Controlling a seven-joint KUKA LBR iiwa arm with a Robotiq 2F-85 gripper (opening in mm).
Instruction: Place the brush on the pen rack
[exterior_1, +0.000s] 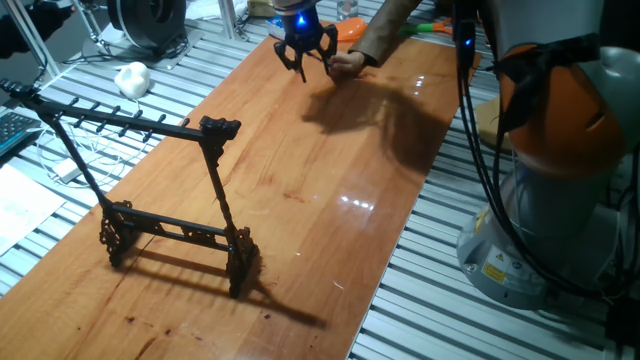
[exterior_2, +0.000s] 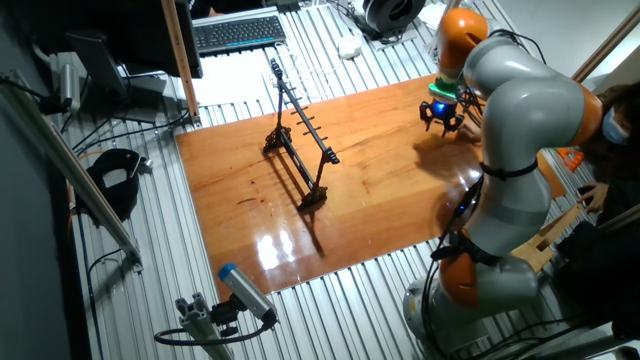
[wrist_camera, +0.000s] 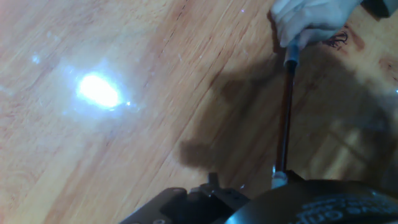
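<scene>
Here the gripper (exterior_1: 305, 62) hangs above the tabletop (exterior_1: 330, 170) at the upper middle of one fixed view, its fingers spread apart and holding nothing. In the hand view, a person's hand (wrist_camera: 311, 22) at the upper right grips one end of the brush (wrist_camera: 286, 118), which runs down the frame. The pen rack (exterior_1: 165, 195) stands upright at the left, well apart from the gripper.

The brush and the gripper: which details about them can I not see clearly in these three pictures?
- Brush: hand view only, blurred; a person's hand covers its upper end, the gripper body hides its lower end.
- One fixed view: brush too small; the same hand lies there.
- Gripper: open; fingertips unseen in hand view.
- Pen rack: left end cut off by the edge in that fixed view.
</scene>
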